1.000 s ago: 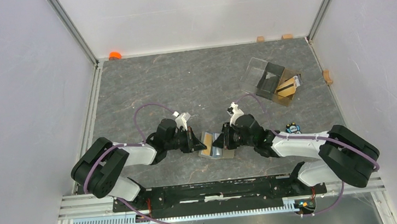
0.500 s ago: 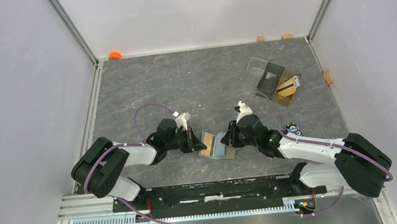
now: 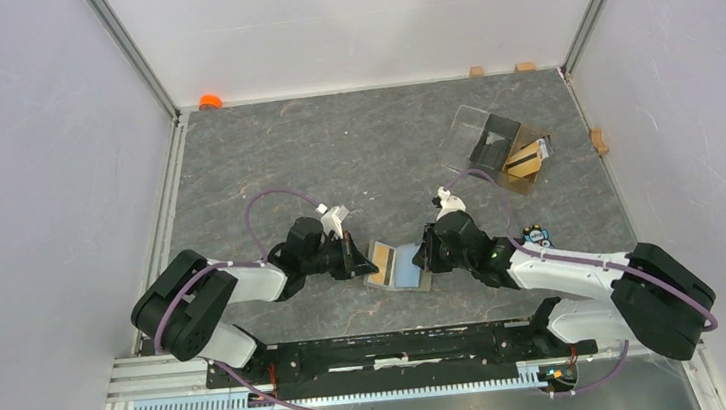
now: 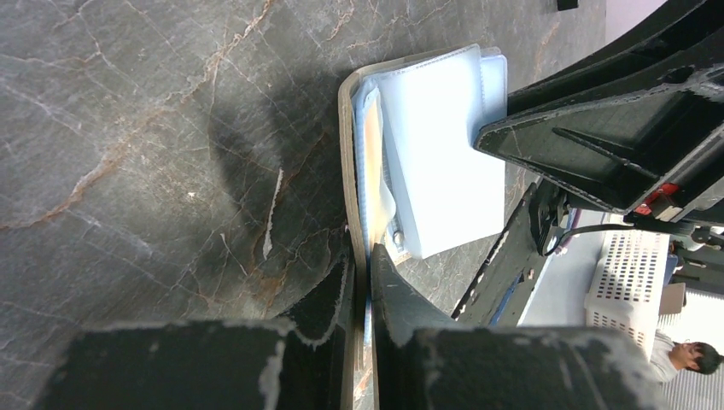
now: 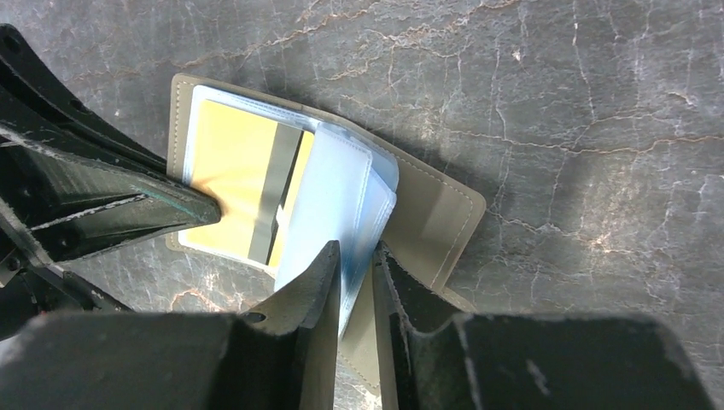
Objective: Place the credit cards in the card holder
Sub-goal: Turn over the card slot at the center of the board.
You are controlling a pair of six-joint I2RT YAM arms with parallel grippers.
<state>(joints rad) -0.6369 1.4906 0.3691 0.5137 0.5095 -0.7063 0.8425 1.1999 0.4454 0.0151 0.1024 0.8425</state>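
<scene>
- A small round orange object (image 3: 209,101) sat at the far left corner of the grey, marble-veined counter (image 3: 334,157).
- The left tool (image 4: 363,256) lay low on the counter, its jaws narrowed to a slit and pinching the left rim of the wallet's cover.
- The flat olive-khaki card holder (image 3: 397,267) lay open on the counter between the two tools, near the counter's near edge, its pale blue-grey inside facing up.
- A thin yellow-orange credit card (image 5: 230,171) with a grey stripe sat inside a clear sleeve on the holder's left half.
- The right tool (image 5: 354,256), its jaws almost together, had them around the loose edge of the pale blue plastic sleeves (image 5: 341,196) over the holder's right half.
- A clear plastic box (image 3: 477,129) with a dark compartment stood far to the right, well apart from the holder.
- Tan-gold cards (image 3: 525,159) lay at the box's right side. Whether they were inside it could not be told.
</scene>
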